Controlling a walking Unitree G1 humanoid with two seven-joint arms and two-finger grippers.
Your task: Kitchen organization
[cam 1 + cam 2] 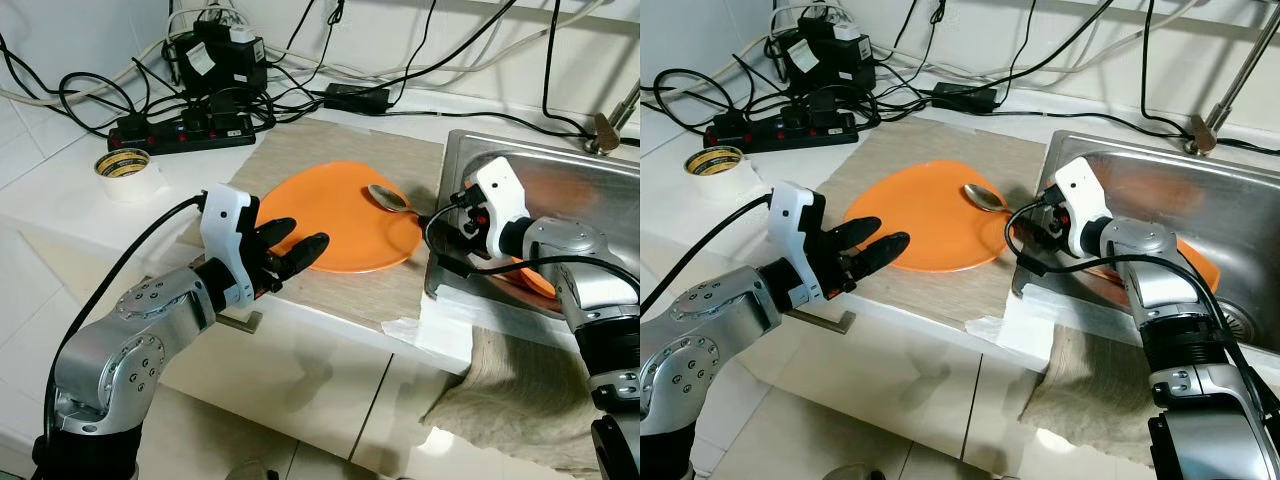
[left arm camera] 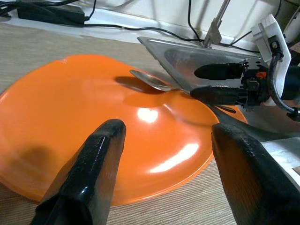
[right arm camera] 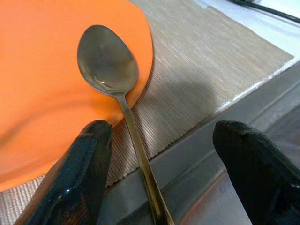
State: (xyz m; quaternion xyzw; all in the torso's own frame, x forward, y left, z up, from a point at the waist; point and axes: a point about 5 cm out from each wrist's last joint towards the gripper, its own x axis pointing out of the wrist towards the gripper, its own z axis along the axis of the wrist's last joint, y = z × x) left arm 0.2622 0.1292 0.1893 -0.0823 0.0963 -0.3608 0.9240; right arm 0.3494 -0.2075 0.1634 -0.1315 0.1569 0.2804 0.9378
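An orange plate (image 1: 340, 215) lies on a beige mat on the counter. A metal spoon (image 3: 108, 61) rests with its bowl on the plate's right edge, and its handle runs toward the sink (image 1: 1065, 145). My right gripper (image 3: 161, 131) is open at the sink's left rim, one finger on each side of the spoon handle without touching it. My left gripper (image 1: 300, 238) is open at the plate's near-left edge, its fingers (image 2: 101, 154) just above the rim. Another orange dish (image 1: 1195, 262) lies in the sink under my right arm.
A black power strip (image 1: 185, 130) and tangled cables sit at the back of the counter. A tape roll (image 1: 125, 165) stands at the left. A grey cloth (image 1: 510, 390) hangs over the counter's front edge. The faucet (image 1: 610, 125) rises at the far right.
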